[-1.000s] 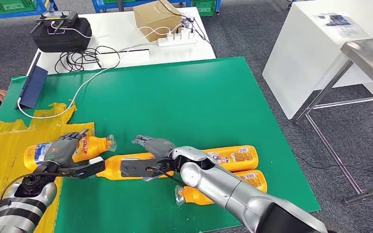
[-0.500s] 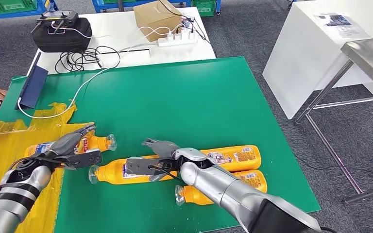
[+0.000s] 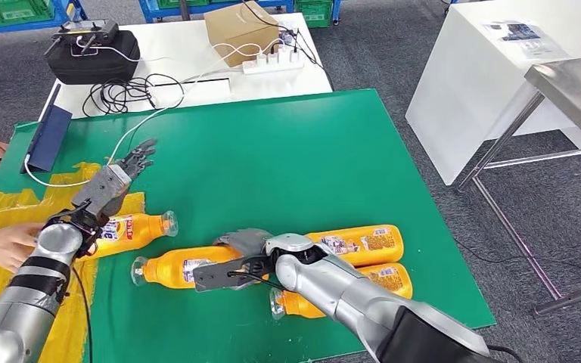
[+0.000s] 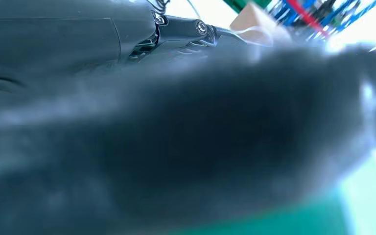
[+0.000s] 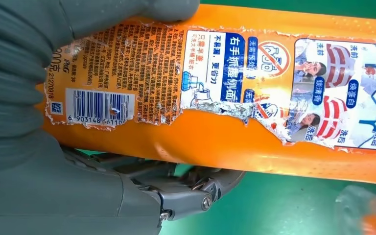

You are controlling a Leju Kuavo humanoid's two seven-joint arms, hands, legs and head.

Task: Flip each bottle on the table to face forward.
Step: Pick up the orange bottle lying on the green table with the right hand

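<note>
Left hand point(image 3: 113, 181) has lifted off the far-left orange plastic bottle point(image 3: 132, 227), fingers spread, empty. Right hand point(image 3: 236, 255) still grips the middle orange bottle point(image 3: 189, 267) on the green desk point(image 3: 287, 151), back label w/ barcode up: flip likely unfinished.

Left hand point(image 4: 186, 142) blurred close-up

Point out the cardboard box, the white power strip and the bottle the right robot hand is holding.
cardboard box point(image 3: 233, 23), head view, its top face.
white power strip point(image 3: 272, 62), head view, middle of its body.
held orange bottle point(image 5: 254, 142), right wrist view, bare plastic below the torn label.
</note>
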